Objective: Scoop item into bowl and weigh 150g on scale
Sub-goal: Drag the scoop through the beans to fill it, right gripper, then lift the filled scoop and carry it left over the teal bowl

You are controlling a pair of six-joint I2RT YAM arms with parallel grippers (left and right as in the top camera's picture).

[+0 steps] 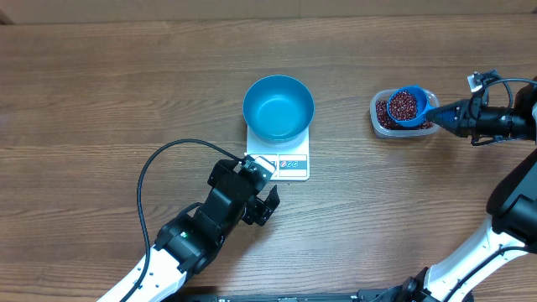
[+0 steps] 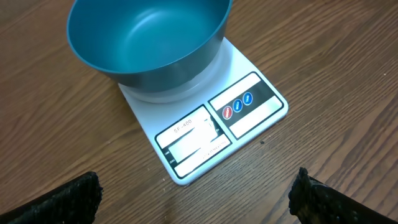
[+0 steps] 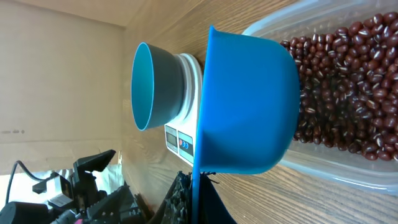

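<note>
Overhead, the right gripper (image 1: pixel 456 112) clamps the scoop (image 1: pixel 417 111), heaped with beans (image 1: pixel 404 103), over the tub (image 1: pixel 378 122). The left gripper (image 1: pixel 266 186) stands wide beside the scale (image 1: pixel 289 164) bearing the bowl (image 1: pixel 278 107).

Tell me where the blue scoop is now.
Overhead view, table's right side: the scoop, full of beans, held by the right gripper over the clear tub, right of the bowl.

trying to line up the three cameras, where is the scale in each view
Overhead: the scale is near the picture's centre, its far half under the bowl.
Left wrist: the scale fills the middle, with its display and buttons towards the camera.
Right wrist: the scale is left of centre, seen sideways, partly behind the scoop.
Shared landmark: the bowl on the scale shows in all three views.
</note>
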